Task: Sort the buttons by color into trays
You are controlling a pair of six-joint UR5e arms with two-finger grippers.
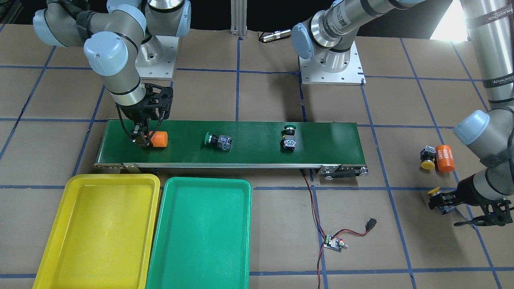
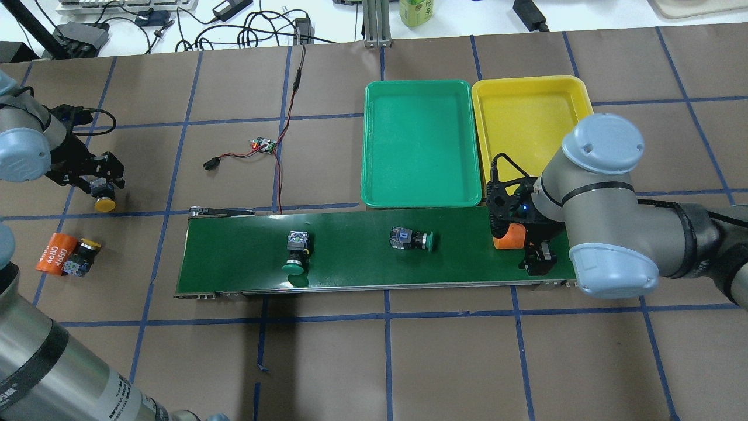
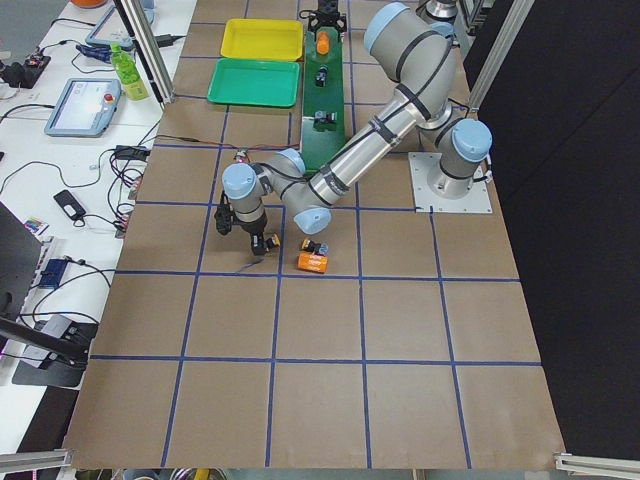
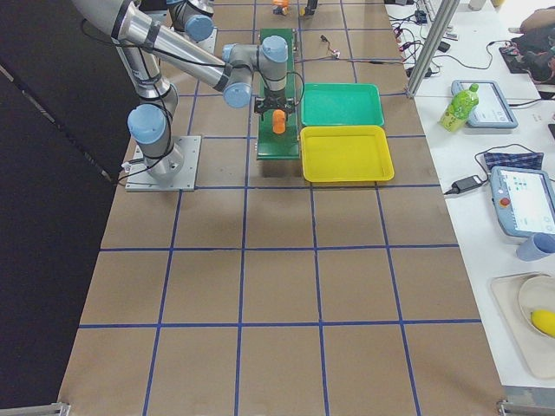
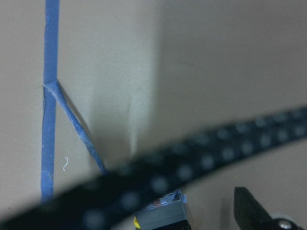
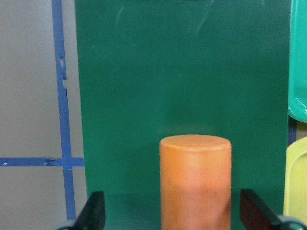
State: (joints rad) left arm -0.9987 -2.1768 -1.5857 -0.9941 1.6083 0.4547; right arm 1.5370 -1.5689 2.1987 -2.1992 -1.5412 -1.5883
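My left gripper (image 1: 442,201) is closing around a yellow button (image 1: 435,192), off the belt's end; in the overhead view this gripper (image 2: 100,186) is at the button (image 2: 105,203). A second yellow button (image 1: 427,159) lies on the table against an orange cylinder (image 1: 445,157). Two green buttons (image 1: 217,140) (image 1: 288,138) lie on the conveyor belt (image 1: 253,146). My right gripper (image 1: 142,135) is open at the belt's other end, its fingers either side of another orange cylinder (image 6: 195,182) without touching it. The yellow tray (image 1: 100,233) and green tray (image 1: 200,233) are both empty.
A small controller board (image 1: 333,243) with red and black wires lies on the table beside the green tray, wired to the belt's motor end. Blue tape lines grid the brown table. Both trays sit side by side along the belt, near my right arm.
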